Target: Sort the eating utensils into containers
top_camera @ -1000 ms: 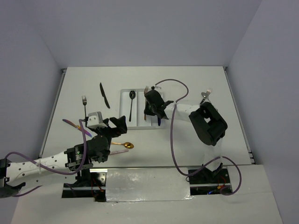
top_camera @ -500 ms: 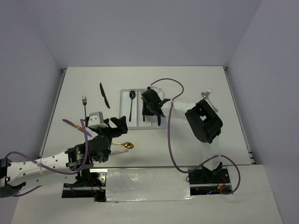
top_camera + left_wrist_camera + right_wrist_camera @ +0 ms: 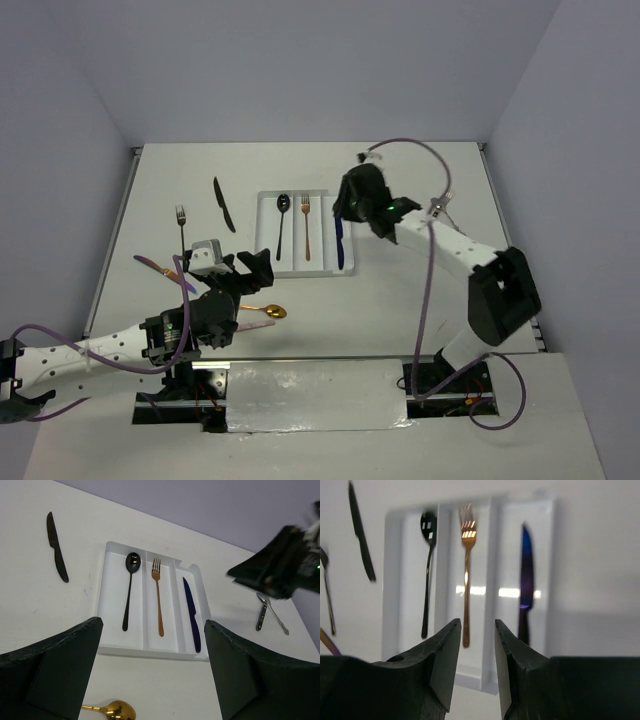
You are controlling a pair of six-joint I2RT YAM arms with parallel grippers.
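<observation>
Copper fork (image 3: 306, 228) placed in tray (image 3: 112, 630); right pincer (image 3: 476, 629) barely parted, empty; left pincer (image 3: 152, 630) wide, empty; next, probably the nearby silver pieces (image 3: 441, 207).

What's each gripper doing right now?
Left gripper: open wide, empty.
Right gripper: open only narrowly, holding nothing.
</observation>
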